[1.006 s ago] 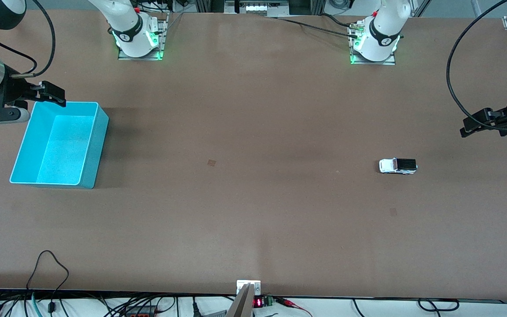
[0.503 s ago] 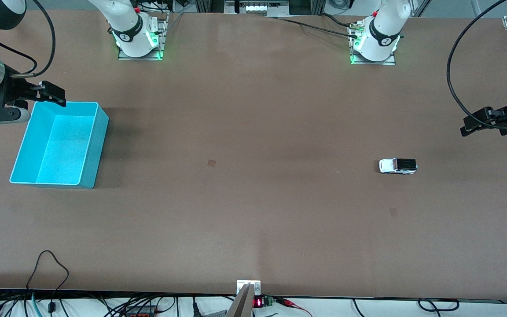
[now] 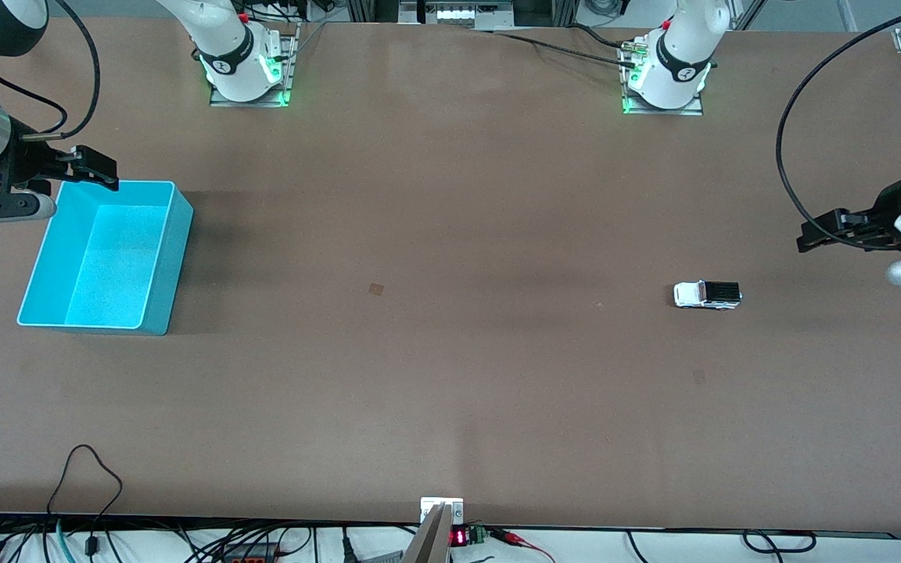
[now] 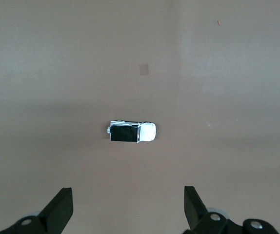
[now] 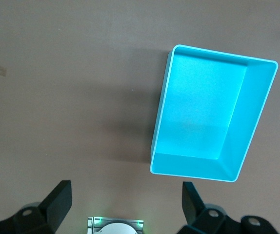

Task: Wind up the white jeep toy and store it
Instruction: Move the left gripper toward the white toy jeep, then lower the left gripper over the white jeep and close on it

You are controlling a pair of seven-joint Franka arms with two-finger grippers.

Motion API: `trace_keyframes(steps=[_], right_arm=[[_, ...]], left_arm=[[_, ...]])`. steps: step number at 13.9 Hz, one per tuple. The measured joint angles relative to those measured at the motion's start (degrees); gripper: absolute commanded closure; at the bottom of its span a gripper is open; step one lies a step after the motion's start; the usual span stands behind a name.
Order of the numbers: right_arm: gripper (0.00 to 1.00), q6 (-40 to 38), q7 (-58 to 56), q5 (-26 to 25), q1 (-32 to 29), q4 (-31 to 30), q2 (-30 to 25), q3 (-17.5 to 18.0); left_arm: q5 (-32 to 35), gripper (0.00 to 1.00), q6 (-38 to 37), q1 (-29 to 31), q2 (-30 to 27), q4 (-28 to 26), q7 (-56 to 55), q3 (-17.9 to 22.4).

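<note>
the jeep [image 3: 707,295] sits on its wheels on the bare desk [image 3: 450,375] toward the left arm's end, touching nothing; its black roof shows from above in the left wrist view [image 4: 131,132]. the left gripper [image 3: 810,236] hangs in the air near it, over the desk at that end, jaws apart and empty. well apart, at the right arm's end, stands the turquoise bin [image 3: 167,258], open side up, nothing inside [image 5: 257,117]. the right gripper [image 3: 98,170] hovers over the bin's corner nearest the bases, jaws apart, empty.
</note>
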Motion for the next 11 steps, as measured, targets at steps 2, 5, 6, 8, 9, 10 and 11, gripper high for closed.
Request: trace_keyframes(steps=[2, 5, 6, 8, 9, 10, 11], right_arm=[[0.00, 0.0, 0.0, 0.0, 0.0, 0.0, 0.7, 0.0], [0.00, -2.4, 0.0, 0.0, 0.0, 0.0, 2.1, 0.0], [0.00, -3.6, 0.0, 0.0, 0.0, 0.0, 2.7, 0.0], [0.00, -4.8, 0.0, 0.0, -0.1, 0.0, 3.6, -0.1], [0.00, -5.0, 0.0, 0.0, -0.2, 0.0, 3.9, -0.1], [0.00, -5.1, 0.0, 0.0, -0.2, 0.0, 4.0, -0.2], [0.00, -5.1, -0.1, 0.0, -0.2, 0.0, 4.0, -0.2]], left_arm=[[0.0, 0.00, 1.6, 0.0, 1.0, -1.7, 0.0, -0.6], [0.0, 0.00, 6.6, 0.0, 1.7, -8.5, 0.0, -2.4], [0.0, 0.00, 8.0, 0.0, 1.7, -10.9, 0.0, -2.6], [0.0, 0.00, 10.5, 0.1, 1.7, -14.3, 0.0, -2.6], [0.0, 0.00, 12.0, 0.2, 1.7, -15.9, 0.2, -2.6], [0.0, 0.00, 14.0, 0.5, 1.7, -17.9, 1.7, -2.6], [0.0, 0.00, 16.8, 0.8, 1.7, -20.3, 5.0, -2.6]])
